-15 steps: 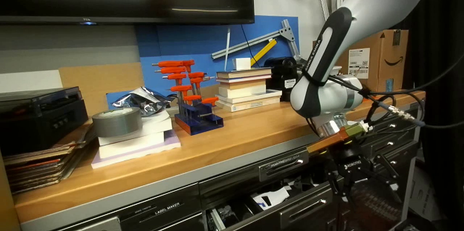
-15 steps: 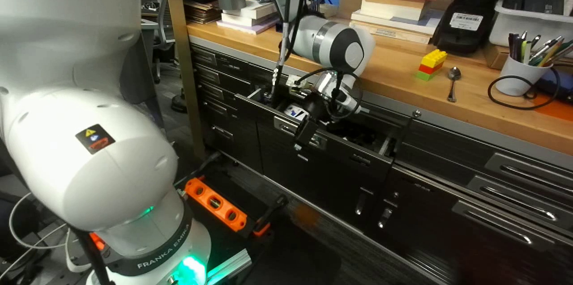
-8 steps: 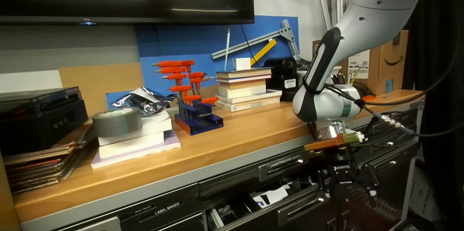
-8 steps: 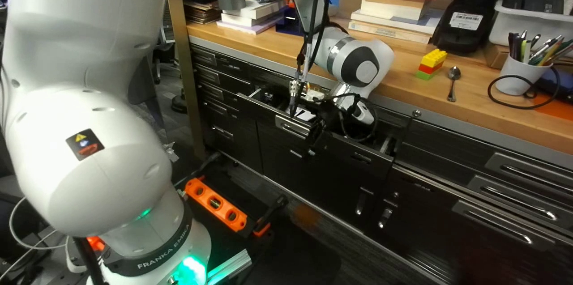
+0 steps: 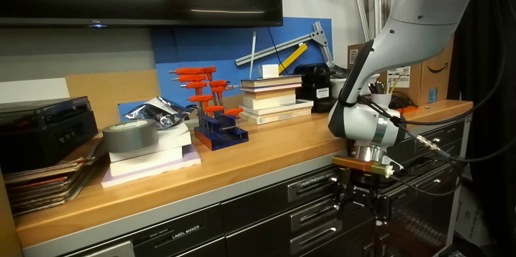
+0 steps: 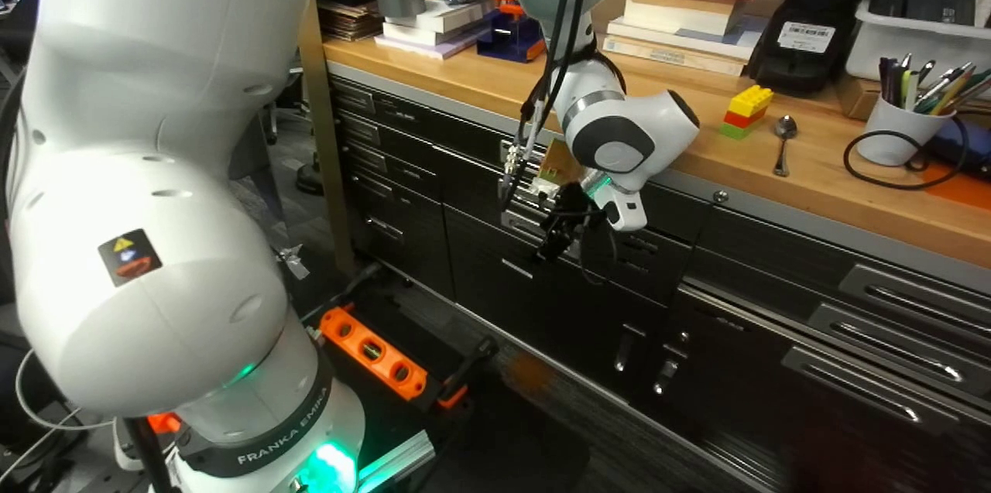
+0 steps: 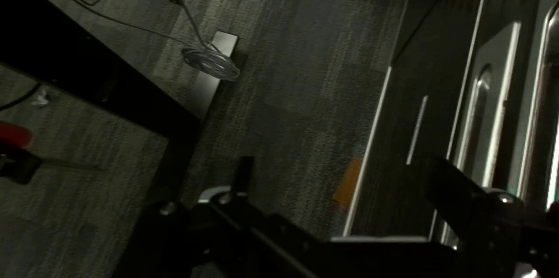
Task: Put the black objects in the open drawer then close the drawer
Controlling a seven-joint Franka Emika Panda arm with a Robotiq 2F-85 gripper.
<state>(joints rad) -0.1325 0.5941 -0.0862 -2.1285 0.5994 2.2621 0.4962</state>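
Note:
The drawer, dark grey with a silver bar handle, is fully closed, its front flush with the cabinet. Its patterned interior is hidden. None of the black objects shows in any view. Just in front of the cabinet, close to the right end of the drawer's handle, hangs my gripper, pointing down. In the wrist view my gripper has its fingers spread wide, with only floor and cabinet front seen between them. One finger overlaps the cabinet face there; whether it touches, I cannot tell. The arm partly covers the drawer front in an exterior view, where my gripper also appears.
Above the drawer runs the wooden counter holding a book stack, an orange-handled hex key set and a black device. Another drawer handle sits just below. An orange level lies low near the robot base.
The drawer stood pulled out a second and half a second ago and is now pushed in flush. My gripper has moved toward the cabinet, its fingers staying spread.

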